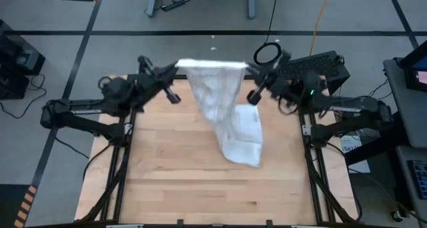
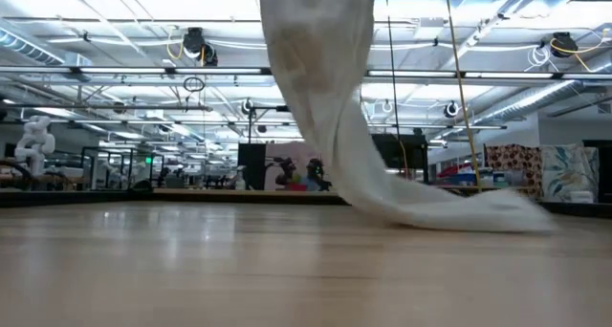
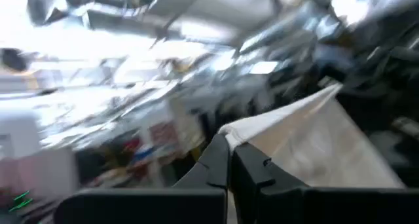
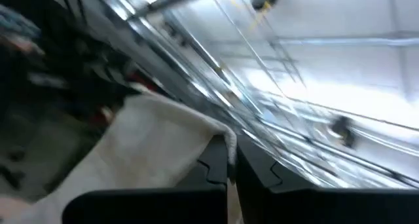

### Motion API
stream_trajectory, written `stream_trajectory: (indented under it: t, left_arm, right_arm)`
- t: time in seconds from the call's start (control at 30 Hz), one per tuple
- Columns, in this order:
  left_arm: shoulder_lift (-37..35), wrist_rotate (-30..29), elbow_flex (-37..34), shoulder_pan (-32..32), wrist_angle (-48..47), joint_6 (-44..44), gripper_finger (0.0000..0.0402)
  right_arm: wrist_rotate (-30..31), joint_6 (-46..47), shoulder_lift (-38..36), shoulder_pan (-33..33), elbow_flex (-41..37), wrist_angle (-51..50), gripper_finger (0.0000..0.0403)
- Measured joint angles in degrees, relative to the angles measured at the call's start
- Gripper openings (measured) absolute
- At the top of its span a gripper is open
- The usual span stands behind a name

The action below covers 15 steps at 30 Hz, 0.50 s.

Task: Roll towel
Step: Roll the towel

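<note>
Your left pincer (image 1: 177, 71) is pressed together on one top corner of the towel (image 1: 223, 101), up near the far edge of the table (image 1: 167, 168). Your right pincer (image 1: 251, 69) is clamped on the other top corner, also near the far edge. Both arms reach in from their own sides and are raised well off the wood.

The towel's top hem is stretched fairly taut between the two pincers, running across the far edge. Below the hem the cloth narrows and hangs down as a loose, wrinkled sheet. Its lower end lies crumpled on the table, right of centre and nearer your right arm, so the towel is partly lifted and partly resting.

Low view: the towel (image 2: 320, 98) drops from the top of the picture as a tapering column, then trails along the wood to the right in a flat heap. Neither pincer shows in this view.

Left wrist view: the left pincer (image 3: 229, 160) has its fingers (image 3: 213, 165) pressed together with the towel (image 3: 308, 139) corner pinched at the tips, the cloth spreading away from them.

Right wrist view: same picture, the right pincer (image 4: 230, 157) pinches a folded towel (image 4: 144, 139) corner between its fingers (image 4: 256, 171), and the cloth hangs away from it.
</note>
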Motion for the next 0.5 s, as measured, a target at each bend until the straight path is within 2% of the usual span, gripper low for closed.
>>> stream_trajectory:
  t: [0.1, 0.2, 0.3, 0.4, 0.5]
  left_arm:
    - [1.0, 10.9, 3.4, 2.6, -1.0, -4.9, 0.0002]
    - [1.2, 17.4, 5.6, 1.4, -2.0, -6.5, 0.0002]
    - [-0.2, 23.2, 6.4, -1.5, -5.9, -8.3, 0.0002]
    - [-2.7, 27.1, 6.5, -4.7, -11.4, -10.5, 0.0002]
    - [-5.7, 27.4, 6.6, -7.3, -21.0, -12.7, 0.0002]
  right_arm:
    - [-3.9, 1.5, 1.8, 0.7, 10.4, -12.7, 0.0002]
    - [-4.1, 2.9, 4.3, 5.0, 19.5, -26.0, 0.0002]
    - [-4.3, 9.5, 6.0, 10.2, 25.8, -37.5, 0.0002]
    - [-4.6, 17.8, 6.0, 15.2, 28.9, -45.5, 0.0002]
    - [-4.7, 24.5, 6.0, 19.2, 29.0, -53.0, 0.0002]
